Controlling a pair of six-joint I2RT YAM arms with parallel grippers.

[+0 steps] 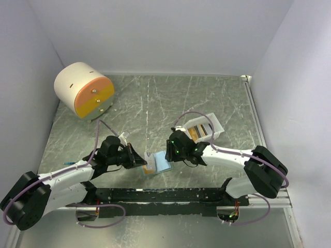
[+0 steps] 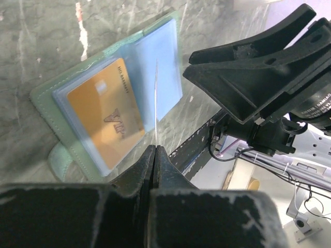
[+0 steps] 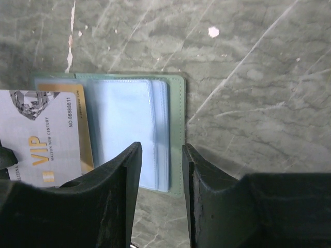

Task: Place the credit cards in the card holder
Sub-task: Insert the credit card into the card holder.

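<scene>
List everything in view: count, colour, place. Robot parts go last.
card holder: one, sage green outside, pale blue inside, lying open on the table between the two grippers
gold card: one, orange-gold, in a pocket of the card holder
grey card: one, grey-white with gold VIP lettering, held over the card holder
tray: one, white, right of centre
tray cards: several, orange and dark-striped, inside the tray; count unclear
drawer cabinet: one, cream with an orange front, far left corner
table: one, grey-green marbled
left gripper: one, black, shut on the grey card
right gripper: one, black, open above the card holder
</scene>
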